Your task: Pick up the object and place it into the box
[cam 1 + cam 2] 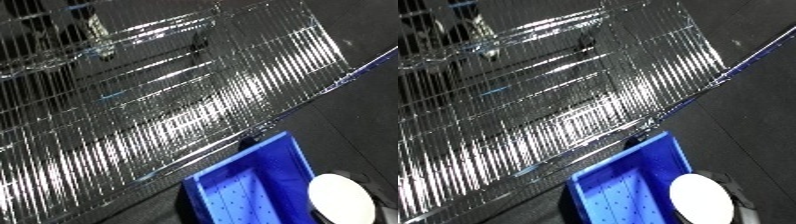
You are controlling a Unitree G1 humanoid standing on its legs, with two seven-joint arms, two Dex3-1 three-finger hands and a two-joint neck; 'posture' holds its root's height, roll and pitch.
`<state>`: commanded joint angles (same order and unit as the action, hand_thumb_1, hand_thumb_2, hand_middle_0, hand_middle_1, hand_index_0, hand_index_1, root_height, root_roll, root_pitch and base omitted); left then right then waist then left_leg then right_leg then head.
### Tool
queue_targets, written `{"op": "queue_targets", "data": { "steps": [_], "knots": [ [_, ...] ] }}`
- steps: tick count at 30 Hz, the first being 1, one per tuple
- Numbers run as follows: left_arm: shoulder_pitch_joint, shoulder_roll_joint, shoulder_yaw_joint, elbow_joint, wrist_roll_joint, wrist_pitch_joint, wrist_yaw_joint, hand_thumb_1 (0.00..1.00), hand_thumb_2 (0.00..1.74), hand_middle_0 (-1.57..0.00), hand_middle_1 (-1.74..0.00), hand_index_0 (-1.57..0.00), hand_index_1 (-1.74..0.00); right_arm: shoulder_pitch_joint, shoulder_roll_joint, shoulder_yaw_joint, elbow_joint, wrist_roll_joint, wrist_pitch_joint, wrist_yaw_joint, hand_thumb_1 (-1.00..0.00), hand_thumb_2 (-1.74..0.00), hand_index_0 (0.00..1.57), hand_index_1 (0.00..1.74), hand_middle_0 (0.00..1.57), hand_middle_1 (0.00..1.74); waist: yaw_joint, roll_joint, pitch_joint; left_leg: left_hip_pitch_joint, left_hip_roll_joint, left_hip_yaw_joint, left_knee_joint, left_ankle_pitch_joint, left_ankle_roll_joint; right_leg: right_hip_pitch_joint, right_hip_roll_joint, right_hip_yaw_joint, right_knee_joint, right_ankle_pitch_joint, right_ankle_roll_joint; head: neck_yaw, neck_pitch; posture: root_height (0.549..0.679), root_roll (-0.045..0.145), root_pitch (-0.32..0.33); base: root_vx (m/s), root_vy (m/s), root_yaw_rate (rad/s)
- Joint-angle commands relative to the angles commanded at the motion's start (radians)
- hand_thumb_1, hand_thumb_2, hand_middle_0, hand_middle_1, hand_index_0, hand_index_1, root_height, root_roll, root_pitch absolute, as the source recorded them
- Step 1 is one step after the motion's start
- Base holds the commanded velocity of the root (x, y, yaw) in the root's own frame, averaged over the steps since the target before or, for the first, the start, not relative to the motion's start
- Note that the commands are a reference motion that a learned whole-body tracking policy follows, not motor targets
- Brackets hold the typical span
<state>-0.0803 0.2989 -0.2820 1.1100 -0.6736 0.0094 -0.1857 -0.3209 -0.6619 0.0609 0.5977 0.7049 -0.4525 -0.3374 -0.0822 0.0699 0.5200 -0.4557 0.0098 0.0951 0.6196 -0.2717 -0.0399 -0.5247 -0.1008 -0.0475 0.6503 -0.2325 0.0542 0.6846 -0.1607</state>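
A blue bin (266, 170) sits lower right beside a wire rack (160, 100), a white disc (701, 198) over it; a dark hand shows at the disc.

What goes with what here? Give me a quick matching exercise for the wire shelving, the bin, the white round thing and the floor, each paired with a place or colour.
Things:
1. wire shelving
2. bin
3. white round object
4. floor

Descriptions:
A. blue, at the lower middle of the view
B. dark grey, at the right
C. shiny metal, filling the upper left
D. white, over the bin's right end at the bottom edge

Pairs: 1-C, 2-A, 3-D, 4-B

A dark robot hand shows in both views.
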Motion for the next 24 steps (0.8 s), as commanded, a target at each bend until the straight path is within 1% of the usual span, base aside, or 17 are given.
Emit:
{"op": "queue_targets", "data": {
  "steps": [4, 9, 12, 15, 21, 23, 24],
  "knots": [
    [-0.005, -0.012, -0.034, 0.02, -0.004, -0.006, -0.014, 0.0, 0.0, 0.0, 0.0, 0.0, 0.0, -0.055, -0.018, 0.006, 0.181, -0.007, 0.02, 0.024, -0.25, -0.44, 0.39, 0.44, 0.39, 0.44, 0.008, 0.028, 0.0, 0.014, -0.015, -0.002, -0.009, 0.003, -0.0006, 0.007, -0.0079, 0.001, -0.006, 0.0, -0.0052, 0.063, -0.034, 0.646, 0.08, 0.081, 0.001, 0.045, 0.028],
    [-0.017, -0.012, -0.058, 0.026, -0.001, -0.002, -0.033, 0.0, 0.0, 0.0, 0.0, 0.0, 0.0, -0.105, -0.03, 0.019, 0.328, -0.032, 0.05, 0.056, 0.0, 0.0, 0.0, 0.0, 0.0, 0.0, 0.017, 0.052, 0.0, 0.027, -0.027, -0.002, -0.018, 0.007, -0.0008, 0.016, -0.0131, 0.002, -0.012, 0.0, -0.0078, 0.1, -0.076, 0.646, 0.088, 0.072, 0.011, 0.019, 0.042],
    [-0.028, -0.008, -0.067, 0.027, -0.001, 0.003, -0.043, 0.0, 0.0, 0.0, 0.0, 0.0, 0.0, -0.138, -0.031, 0.032, 0.388, -0.035, 0.055, 0.073, 0.0, 0.0, 0.0, 0.0, 0.0, 0.0, 0.021, 0.057, 0.0, 0.032, -0.031, -0.004, -0.023, 0.009, -0.001, 0.019, -0.0128, 0.001, -0.014, -0.001, -0.0077, 0.104, -0.091, 0.646, 0.09, 0.069, 0.009, -0.002, 0.043],
    [-0.04, -0.003, -0.073, 0.029, -0.003, 0.011, -0.048, 0.0, 0.0, 0.0, 0.0, 0.0, 0.0, -0.165, -0.028, 0.049, 0.433, -0.037, 0.046, 0.092, 0.0, 0.0, 0.0, 0.0, 0.0, 0.0, 0.022, 0.057, 0.0, 0.034, -0.034, -0.005, -0.026, 0.011, -0.0001, 0.02, -0.0102, 0.0, -0.015, -0.001, -0.0076, 0.106, -0.101, 0.646, 0.09, 0.069, 0.003, -0.012, 0.029],
    [-0.052, 0.002, -0.076, 0.033, -0.009, 0.017, -0.052, 0.0, 0.0, 0.0, 0.0, 0.0, 0.0, -0.183, -0.013, 0.07, 0.445, -0.055, 0.045, 0.107, 0.0, 0.0, 0.0, 0.0, 0.0, 0.0, 0.024, 0.052, 0.0, 0.036, -0.036, -0.01, -0.032, 0.015, -0.0001, 0.022, -0.0028, -0.003, -0.013, -0.002, -0.0075, 0.088, -0.117, 0.646, 0.089, 0.069, -0.004, -0.013, 0.02],
    [-0.053, 0.004, -0.074, 0.034, -0.011, 0.018, -0.053, 0.0, 0.0, 0.0, 0.0, 0.0, 0.0, -0.182, -0.007, 0.075, 0.441, -0.047, 0.056, 0.139, 0.0, 0.0, 0.0, 0.0, 0.0, 0.0, 0.025, 0.05, 0.0, 0.037, -0.037, -0.012, -0.034, 0.016, -0.0005, 0.024, -0.0008, -0.005, -0.013, -0.004, -0.0084, 0.071, -0.129, 0.646, 0.089, 0.068, -0.01, -0.005, 0.03],
    [-0.054, 0.005, -0.072, 0.035, -0.01, 0.018, -0.054, 0.0, 0.0, 0.0, 0.0, 0.0, 0.0, -0.18, -0.002, 0.078, 0.438, -0.04, 0.066, 0.165, 0.0, 0.0, 0.0, 0.0, 0.0, 0.0, 0.026, 0.049, 0.0, 0.037, -0.038, -0.013, -0.034, 0.016, -0.001, 0.025, 0.0001, -0.006, -0.011, -0.006, -0.0092, 0.056, -0.141, 0.646, 0.089, 0.067, -0.009, -0.004, 0.048]
  ]
}}
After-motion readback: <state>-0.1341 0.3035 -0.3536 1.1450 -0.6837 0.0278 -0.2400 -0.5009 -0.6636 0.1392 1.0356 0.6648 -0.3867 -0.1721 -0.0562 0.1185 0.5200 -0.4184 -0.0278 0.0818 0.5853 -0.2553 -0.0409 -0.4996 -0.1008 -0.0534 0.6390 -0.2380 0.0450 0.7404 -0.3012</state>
